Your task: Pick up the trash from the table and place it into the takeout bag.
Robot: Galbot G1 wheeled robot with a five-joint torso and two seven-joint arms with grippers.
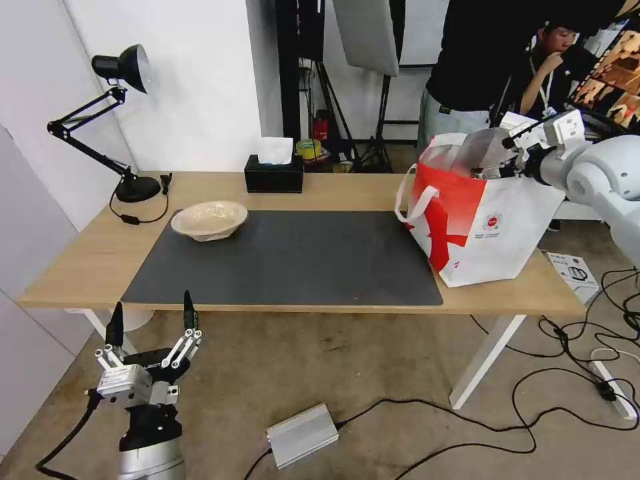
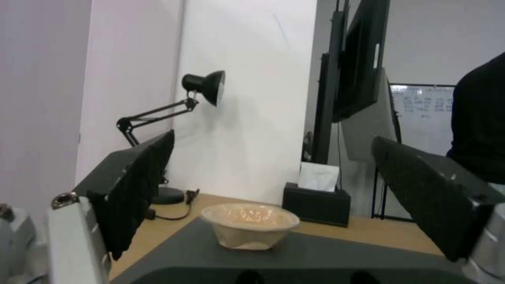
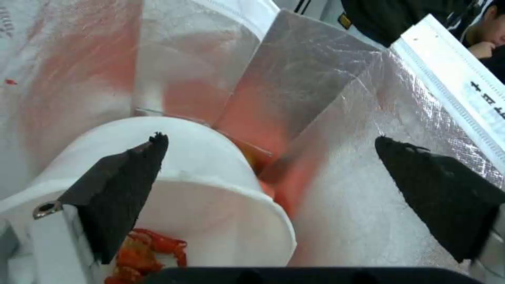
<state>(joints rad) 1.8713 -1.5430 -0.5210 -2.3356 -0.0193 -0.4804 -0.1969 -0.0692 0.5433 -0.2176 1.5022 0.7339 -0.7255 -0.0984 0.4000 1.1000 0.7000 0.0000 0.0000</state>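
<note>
A shallow beige pulp bowl (image 1: pixel 209 220) (image 2: pixel 250 225), a piece of trash, sits upright at the far left of the dark mat (image 1: pixel 293 260) on the table (image 1: pixel 347 190). The white-and-red takeout bag (image 1: pixel 487 223) stands open at the table's right end. My right gripper (image 1: pixel 497 170) (image 3: pixel 268 138) is open inside the bag's mouth, among the foil lining (image 3: pixel 337 118). A white bowl with red scraps (image 3: pixel 210 189) lies tilted in the bag under one of its fingers (image 3: pixel 121 193). My left gripper (image 1: pixel 153 301) (image 2: pixel 274 137) is open and low, in front of the table's near left edge, facing the pulp bowl.
A black tissue box (image 1: pixel 273 175) stands at the table's back edge and a black desk lamp (image 1: pixel 127 67) at the back left corner. On the floor lie a silver box (image 1: pixel 301 435), cables (image 1: pixel 567 340) and a small carton (image 1: pixel 570 270).
</note>
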